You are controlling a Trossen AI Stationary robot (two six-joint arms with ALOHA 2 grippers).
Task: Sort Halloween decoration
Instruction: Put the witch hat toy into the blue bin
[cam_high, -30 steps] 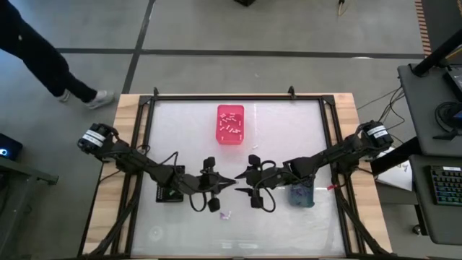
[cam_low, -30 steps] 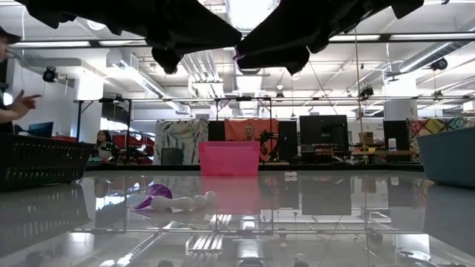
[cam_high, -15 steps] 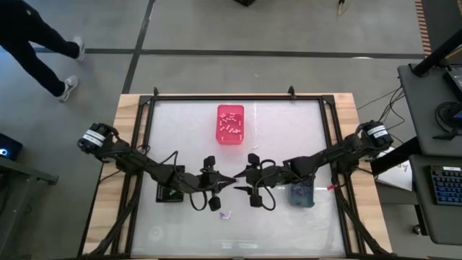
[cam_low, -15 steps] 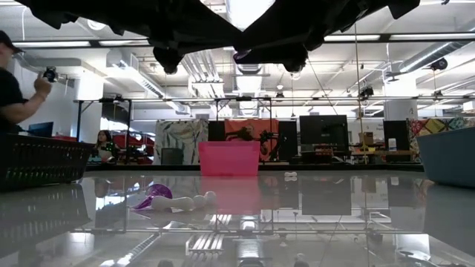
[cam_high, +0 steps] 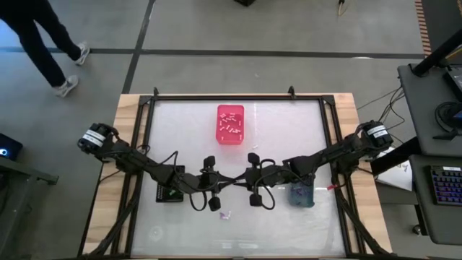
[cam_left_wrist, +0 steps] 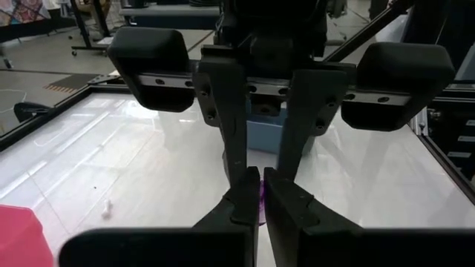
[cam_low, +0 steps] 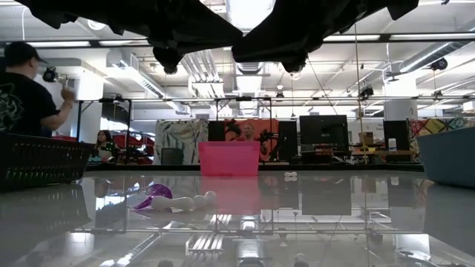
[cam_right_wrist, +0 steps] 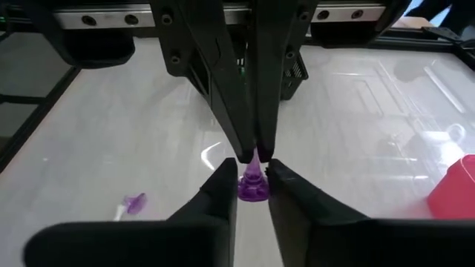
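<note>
Above the middle of the table my two grippers meet tip to tip, the left gripper (cam_high: 231, 180) and the right gripper (cam_high: 240, 180), both shut on one small purple cone-shaped decoration piece (cam_right_wrist: 252, 182). In the left wrist view only a purple sliver (cam_left_wrist: 260, 199) of it shows between my own fingers. Another purple piece with a white one (cam_high: 226, 214) lies on the table nearer the front edge, also seen as the purple piece (cam_low: 152, 196) in the low view. Several white pieces lie in the pink bin (cam_high: 230, 124). My left gripper pinches the piece's narrow tip (cam_right_wrist: 254, 156) between the ends of its two fingers, coming level from the table's left. The piece is lifted clear of the table. My right gripper has its two fingers (cam_right_wrist: 225, 182) on either side of the piece's wide base (cam_right_wrist: 251, 191), coming level from the table's right, opposite the left gripper. The piece sits between the finger ends, its tip pointing away into the left fingers.
A black bin (cam_high: 169, 191) stands under the left arm and a grey-blue bin (cam_high: 302, 195) under the right arm. The pink bin stands at the far middle. A person walks on the floor beyond the table's far left corner (cam_high: 43, 43).
My right gripper has moved a little toward the left gripper and its fingers, wide apart before, have closed onto the purple piece that the left gripper keeps holding. The left arm has stayed still.
</note>
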